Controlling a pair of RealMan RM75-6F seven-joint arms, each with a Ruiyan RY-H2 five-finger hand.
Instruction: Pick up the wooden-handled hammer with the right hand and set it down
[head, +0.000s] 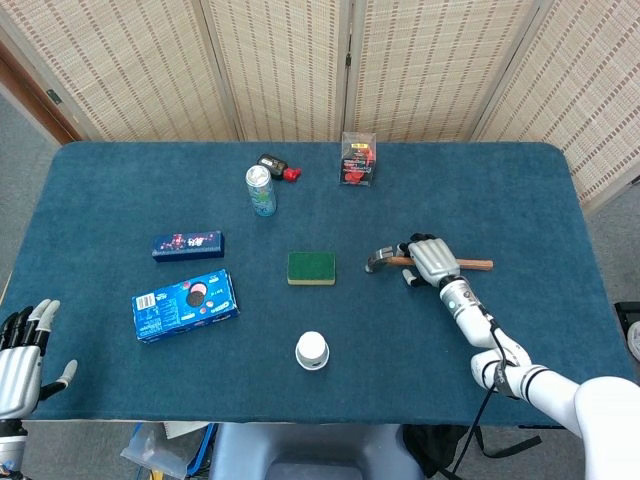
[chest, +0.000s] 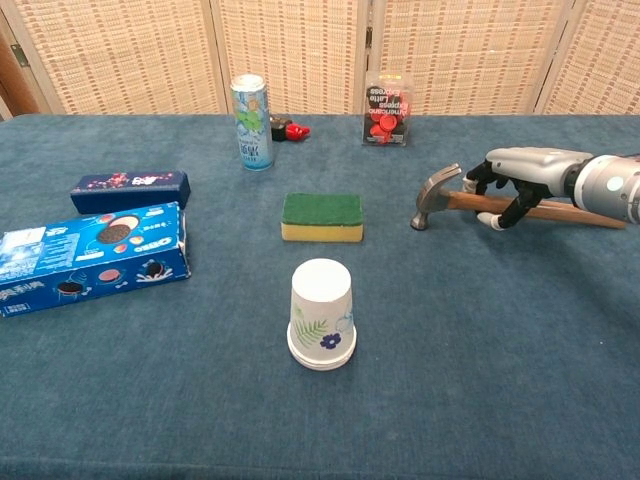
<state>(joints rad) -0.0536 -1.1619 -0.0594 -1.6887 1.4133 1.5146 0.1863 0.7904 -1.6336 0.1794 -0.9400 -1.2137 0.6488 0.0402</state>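
- The hammer (head: 392, 261) lies flat on the table (head: 520, 200), right of centre, with its head toward the green sponge (head: 311, 267).
- My right hand (head: 430, 258) sits over the handle just behind the head, fingers curled around it; I can't tell whether the grip has closed.
- My left hand (head: 22, 355) hangs open at the frame's lower left.
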